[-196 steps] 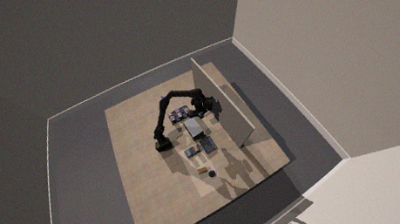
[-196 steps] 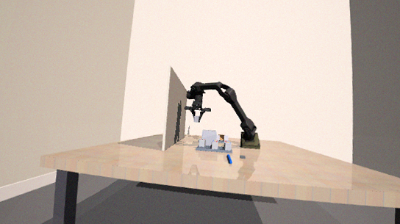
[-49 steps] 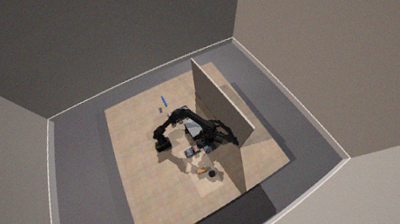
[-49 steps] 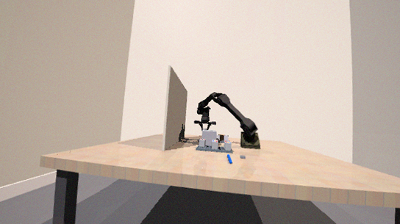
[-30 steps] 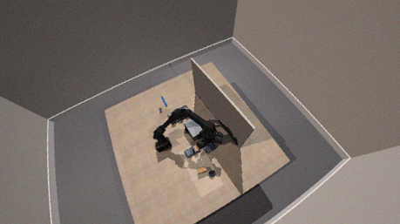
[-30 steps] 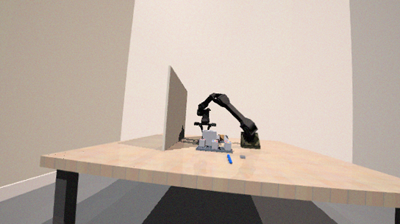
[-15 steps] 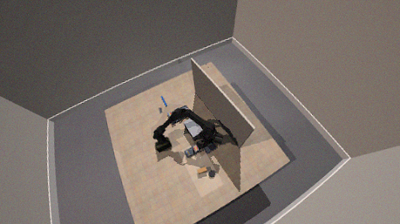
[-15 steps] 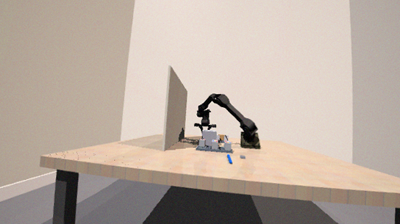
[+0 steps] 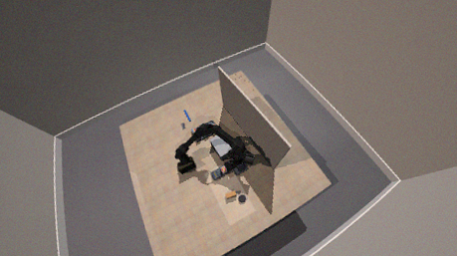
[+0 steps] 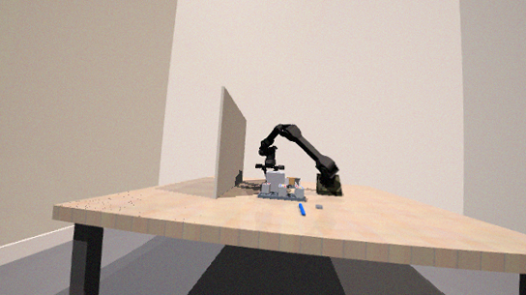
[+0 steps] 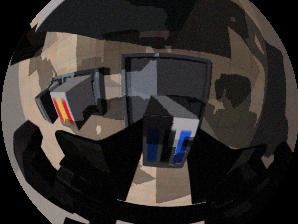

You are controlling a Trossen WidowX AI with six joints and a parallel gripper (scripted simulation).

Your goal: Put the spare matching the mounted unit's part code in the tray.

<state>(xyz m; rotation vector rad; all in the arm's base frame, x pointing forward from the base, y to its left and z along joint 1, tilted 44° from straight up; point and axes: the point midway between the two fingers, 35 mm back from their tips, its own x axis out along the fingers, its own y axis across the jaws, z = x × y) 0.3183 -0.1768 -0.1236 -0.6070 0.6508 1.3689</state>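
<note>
One spare [image 11: 169, 141] with blue stripes clenched in the claw [image 11: 166, 152], one red-striped spare [image 11: 63, 106] aside.

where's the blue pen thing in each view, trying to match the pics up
Top: the blue pen lies on the table up-left of the arm, near the far edge.
Exterior: the pen lies in front of the cluster of parts, left of a small grey block.
Wrist: not in it.
Shared landmark: the upright board.
</note>
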